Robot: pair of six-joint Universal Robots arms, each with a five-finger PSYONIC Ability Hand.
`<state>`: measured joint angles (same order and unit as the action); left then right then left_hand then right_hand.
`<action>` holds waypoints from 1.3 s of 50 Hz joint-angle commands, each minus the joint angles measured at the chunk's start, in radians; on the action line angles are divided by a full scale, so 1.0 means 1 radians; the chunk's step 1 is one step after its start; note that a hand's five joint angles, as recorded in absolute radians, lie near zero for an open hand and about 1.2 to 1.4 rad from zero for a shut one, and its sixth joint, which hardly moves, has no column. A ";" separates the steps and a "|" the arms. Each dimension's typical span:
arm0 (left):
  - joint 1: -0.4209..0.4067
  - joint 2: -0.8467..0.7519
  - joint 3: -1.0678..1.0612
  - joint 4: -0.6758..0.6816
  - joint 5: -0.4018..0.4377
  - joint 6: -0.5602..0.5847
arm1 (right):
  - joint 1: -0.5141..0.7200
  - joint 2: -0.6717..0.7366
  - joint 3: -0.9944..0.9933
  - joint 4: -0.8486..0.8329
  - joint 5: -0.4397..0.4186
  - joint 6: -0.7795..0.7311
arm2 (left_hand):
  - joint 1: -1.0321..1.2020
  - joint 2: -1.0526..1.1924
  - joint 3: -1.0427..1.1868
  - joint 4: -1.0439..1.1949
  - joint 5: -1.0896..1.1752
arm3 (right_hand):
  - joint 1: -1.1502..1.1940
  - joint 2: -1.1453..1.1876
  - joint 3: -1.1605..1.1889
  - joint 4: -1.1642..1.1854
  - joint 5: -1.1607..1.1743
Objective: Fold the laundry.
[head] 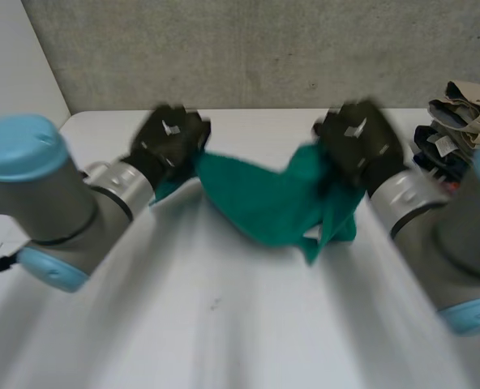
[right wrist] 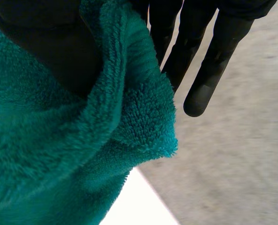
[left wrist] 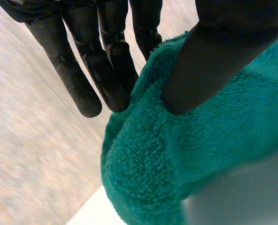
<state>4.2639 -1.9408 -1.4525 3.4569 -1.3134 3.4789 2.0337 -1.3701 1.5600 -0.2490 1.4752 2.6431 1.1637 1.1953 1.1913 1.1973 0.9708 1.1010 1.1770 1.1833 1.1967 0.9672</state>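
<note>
A green towel [head: 268, 198] hangs above the far half of the white table [head: 224, 324], stretched between the two hands and sagging in the middle. Its lowest fold points down toward the table, and it cannot be told whether that fold touches the surface.

The left hand [head: 169, 139] is raised over the table's far left part and grips the towel's left end. In the left wrist view, the left hand [left wrist: 106, 56] has its thumb [left wrist: 209, 65] pressed onto the fluffy towel [left wrist: 195, 159], with the straight fingers [left wrist: 80, 86] behind the towel's edge, so the cloth is pinched between them.

The right hand [head: 357, 144] is raised over the table's far right part and grips the towel's right end. In the right wrist view, the right hand [right wrist: 195, 47] has its thumb [right wrist: 50, 47] sunk into a fold of the towel [right wrist: 59, 159], with the straight fingers [right wrist: 202, 79] behind the edge, again pinching the cloth.

A pile of folded clothes [head: 459, 121] lies at the table's far right corner, and a grey wall [head: 248, 49] rises behind the table's far edge.
</note>
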 commanded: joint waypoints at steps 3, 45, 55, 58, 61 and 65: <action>0.002 0.281 -0.175 0.016 -0.012 -0.112 | -0.158 -0.084 -0.126 0.168 -0.039 0.216 | 0.233 0.201 0.205 0.199 0.251 | 0.295 0.219 0.213 0.200 0.255; -0.081 0.141 -0.344 0.007 -0.389 -0.144 | -0.202 0.148 -0.062 0.313 -0.009 0.086 | -0.754 -0.785 -0.781 -0.787 -0.735 | -0.788 -0.864 -0.870 -0.883 -0.828; -0.118 0.143 -0.459 -0.096 -0.385 -0.326 | -0.211 0.132 0.137 0.297 -0.118 0.075 | -0.539 -0.571 -0.567 -0.573 -0.521 | -0.397 -0.473 -0.479 -0.493 -0.438; -0.124 0.126 -0.468 -0.105 -0.383 -0.336 | -0.210 0.158 0.157 0.249 -0.157 0.077 | -0.536 -0.568 -0.564 -0.570 -0.518 | -0.367 -0.443 -0.449 -0.463 -0.408; -0.125 0.076 -0.467 -0.104 -0.382 -0.333 | -0.205 0.219 0.155 0.189 -0.168 0.075 | -0.551 -0.582 -0.578 -0.584 -0.532 | -0.385 -0.461 -0.467 -0.480 -0.425; -0.125 0.022 -0.450 -0.098 -0.382 -0.333 | -0.202 0.262 0.141 0.137 -0.171 0.074 | -0.671 -0.703 -0.699 -0.705 -0.653 | -0.452 -0.528 -0.534 -0.548 -0.493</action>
<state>4.1393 -1.8498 -1.9201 3.3522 -1.6957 3.1412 1.8262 -1.1759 1.7182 -0.0334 1.3140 2.7181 0.5088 0.5086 0.5084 0.5088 0.3301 0.6207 0.6210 0.6222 0.6206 0.4450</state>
